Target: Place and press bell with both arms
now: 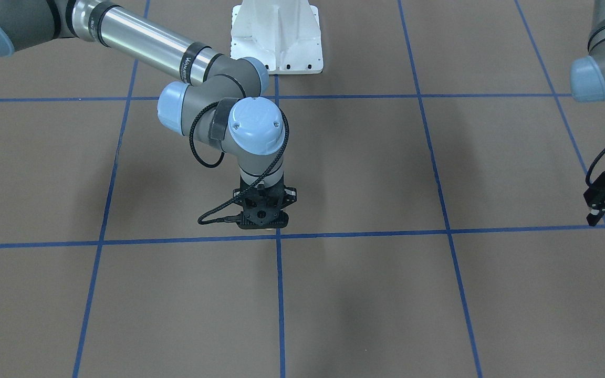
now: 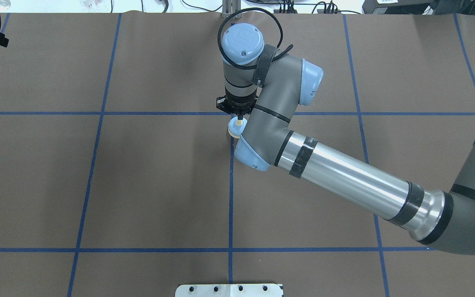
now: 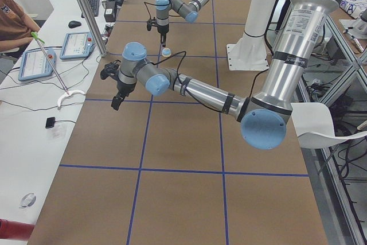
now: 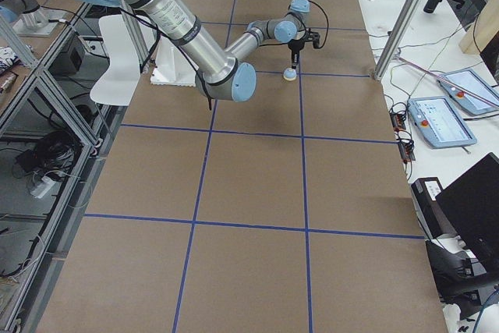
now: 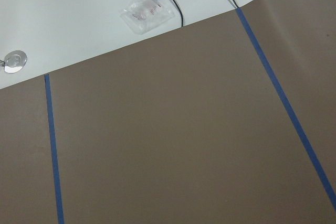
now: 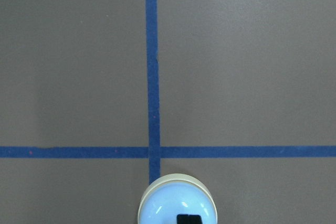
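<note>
Just beside the centre tape crossing (image 6: 152, 151) sits the bell (image 6: 163, 203), reachable from both sides, with the right gripper (image 6: 189, 219) plumb over its top, fingers pinched together, likely as one poking tip. Way out, the left gripper (image 1: 596, 210) hangs clear; can't tell its fingers.

Right tool (image 2: 240, 119), right arm (image 2: 344, 177) hang over bell (image 2: 233, 127): top and robot's-right approach blocked. Bare desk (image 2: 138, 185) open on bell's left.
</note>
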Available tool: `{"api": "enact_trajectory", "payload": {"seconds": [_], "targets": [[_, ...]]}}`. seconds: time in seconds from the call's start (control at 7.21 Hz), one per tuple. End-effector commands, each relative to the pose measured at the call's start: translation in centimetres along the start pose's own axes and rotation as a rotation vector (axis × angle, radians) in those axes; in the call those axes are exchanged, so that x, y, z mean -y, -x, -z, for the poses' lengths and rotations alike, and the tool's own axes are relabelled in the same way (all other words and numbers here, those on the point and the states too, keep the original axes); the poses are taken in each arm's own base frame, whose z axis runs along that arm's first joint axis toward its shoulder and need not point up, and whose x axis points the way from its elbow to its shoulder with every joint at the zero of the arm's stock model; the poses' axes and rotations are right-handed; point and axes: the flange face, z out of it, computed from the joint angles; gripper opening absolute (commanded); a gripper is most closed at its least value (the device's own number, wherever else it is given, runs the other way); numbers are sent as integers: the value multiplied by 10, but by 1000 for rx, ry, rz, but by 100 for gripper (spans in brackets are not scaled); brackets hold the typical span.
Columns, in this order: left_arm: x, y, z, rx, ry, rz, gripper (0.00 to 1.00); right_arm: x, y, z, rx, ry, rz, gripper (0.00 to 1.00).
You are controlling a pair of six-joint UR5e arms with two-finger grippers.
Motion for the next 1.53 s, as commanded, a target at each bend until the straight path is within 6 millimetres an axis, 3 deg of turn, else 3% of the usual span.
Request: {"api": "enact_trajectory", "payload": {"seconds": [0.0, 0.42, 0.55, 0.83, 0.97, 1.11, 1.25, 1.39], "targets": [[0, 1, -1, 0, 1, 1, 100, -4, 2, -10, -22, -12, 6, 0], [0, 1, -1, 1, 3, 2, 100, -9, 4, -17, -31, -8, 10, 0], [0, 0, 0, 0, 1, 2, 100, -7, 8, -10, -21, -14, 10, 0], [-1, 1, -1, 2, 5, 5, 100, 12, 11, 26, 21, -21, -7, 0], [0, 0, 0, 1, 7, 4, 100, 20, 3, 52, 25, -4, -32, 27], [-1, 1, 0, 0, 10, 6, 100, 20, -12, 74, 20, -6, -51, 99], [-18, 10, -6, -28, 46, 23, 100, 34, -55, 95, 19, 5, -83, 100], [-32, 29, -3, -38, 63, 20, 100, 40, -117, 99, 31, 34, -52, 100]]}}
